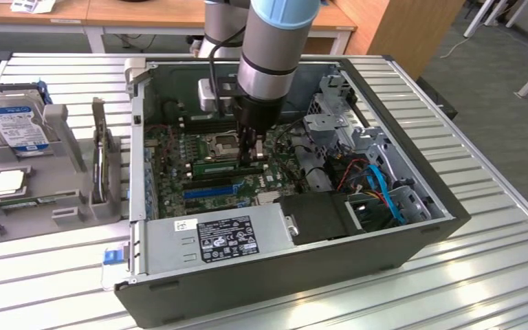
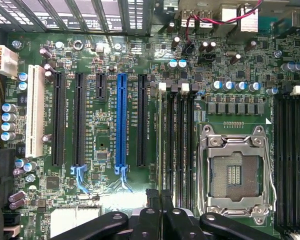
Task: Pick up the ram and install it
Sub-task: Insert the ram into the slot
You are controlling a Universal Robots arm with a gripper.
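The ram point(image 1: 220, 167) is a narrow green stick standing on its long edge over the motherboard, just in front of the processor socket point(image 1: 225, 143). My gripper point(image 1: 250, 152) reaches straight down into the open computer case point(image 1: 273, 282) and is shut on the ram near its end towards the exterior view's right. In the wrist view my gripper point(image 2: 161, 200) has its black fingers point(image 2: 151, 212) closed over the row of black memory slots point(image 2: 182, 145). There the ram is edge-on, a thin strip point(image 2: 164, 145) in line with the slot nearest the blue slot. Whether it is seated I cannot tell.
The power supply point(image 1: 218, 237) fills the case's near side, and a drive cage with blue and red cables point(image 1: 379, 185) sits on the exterior view's right. A grey holder point(image 1: 25, 199) outside the case carries a hard drive point(image 1: 12, 124) and a silver chip point(image 1: 7, 181). A blue expansion slot point(image 2: 121, 120) lies beside the memory slots.
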